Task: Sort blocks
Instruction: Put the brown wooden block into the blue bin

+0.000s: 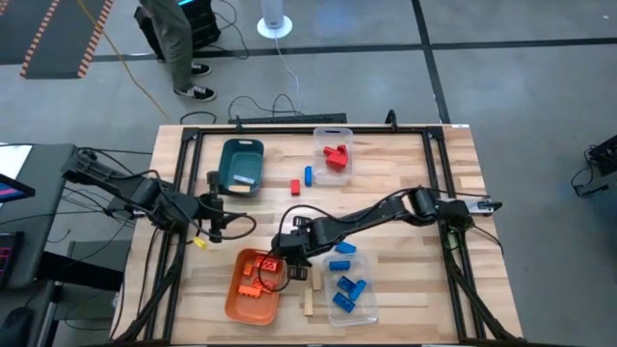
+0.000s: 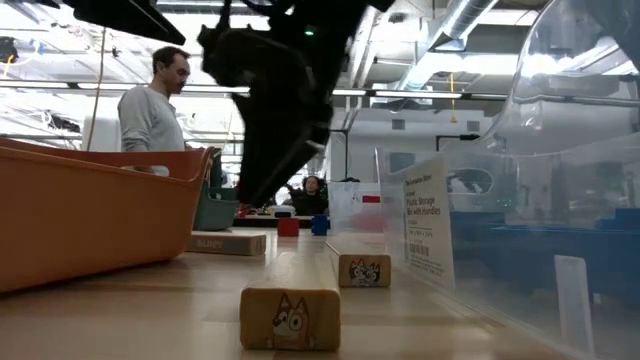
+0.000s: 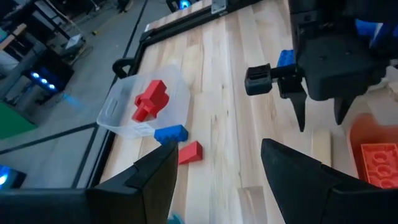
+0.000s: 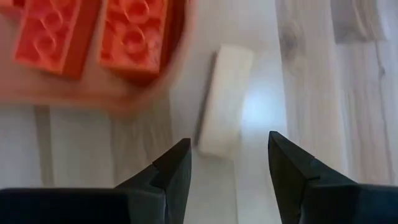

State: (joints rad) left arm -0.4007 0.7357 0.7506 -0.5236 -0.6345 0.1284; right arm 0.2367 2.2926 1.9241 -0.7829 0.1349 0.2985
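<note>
The left gripper (image 1: 224, 220) is seen over the left middle of the table (image 1: 405, 207), just below the teal tray (image 1: 241, 166), with its fingers apart and nothing between them. A wood block (image 1: 245, 180) lies inside that tray. Below, the orange tray (image 1: 253, 286) holds orange bricks (image 1: 258, 273), seen close in the right wrist view (image 4: 93, 34). The right gripper (image 1: 289, 258) is placed at that tray's upper right edge; its fingers are apart and nothing is clamped, and a pale wood piece (image 4: 225, 99) is seen on the table between and beyond them, just beside the tray rim. Two more wood blocks (image 1: 310, 289) lie on the table to the right of the orange tray; in the low view their ends carry a cartoon dog face (image 2: 290, 318). At table centre a red brick (image 1: 295, 187) and a blue brick (image 1: 308, 174) lie close together. The far clear bin (image 1: 333, 154) holds red bricks (image 1: 335, 157). Loose blue bricks (image 1: 342, 255) lie near the right arm, and the near clear bin (image 1: 351, 297) holds several blue bricks (image 1: 347, 292). A person (image 2: 150, 105) is seen standing beyond the table
</note>
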